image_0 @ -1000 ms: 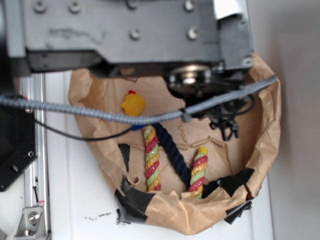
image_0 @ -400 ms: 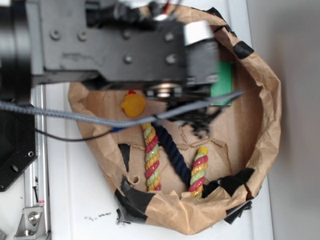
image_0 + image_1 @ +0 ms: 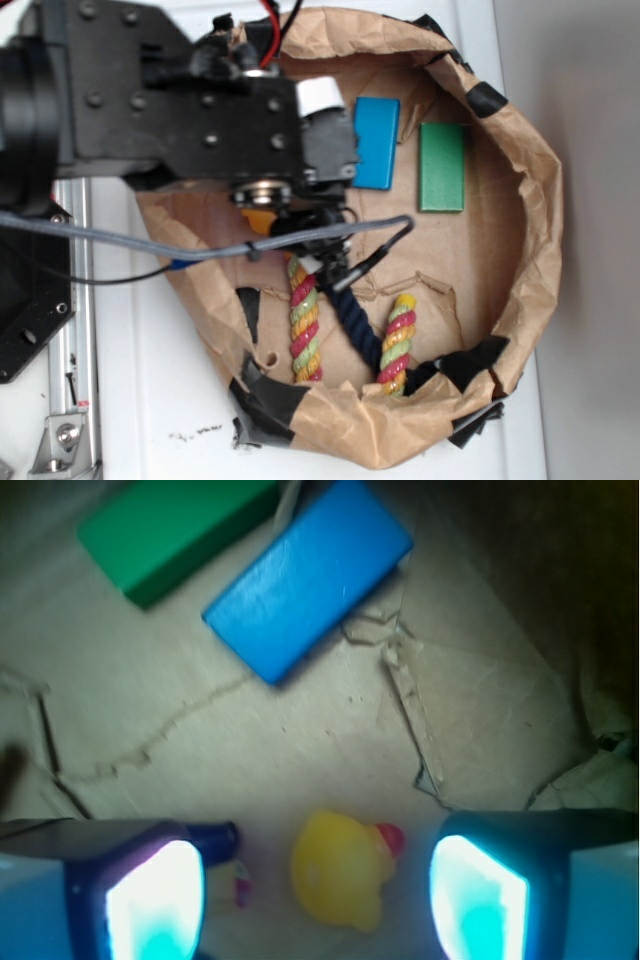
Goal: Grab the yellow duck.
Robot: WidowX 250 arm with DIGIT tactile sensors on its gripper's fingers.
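Note:
The yellow duck [image 3: 340,870] lies on the brown paper, its red tuft toward the right finger. It sits between my two fingers, nearer the right one and touching neither. My gripper [image 3: 317,895] is open, with lit pads [image 3: 155,905] on either side. A dark blue rope end and a bit of striped rope [image 3: 240,885] show beside the left finger. In the exterior view the arm covers the duck; only a yellow-orange sliver [image 3: 262,219] shows under the wrist. The twisted red-green-yellow rope [image 3: 303,320] runs down from there.
A blue block [image 3: 376,142] and a green block [image 3: 441,165] lie at the back of the crumpled paper bag [image 3: 530,250]. A dark blue rope [image 3: 358,325] and a second striped rope end [image 3: 397,342] lie in front. Grey cables cross at the left.
The arm has swung left and down, uncovering the blue and green blocks. The gripper, earlier right of the duck, now stands over it and hides it in the exterior view.

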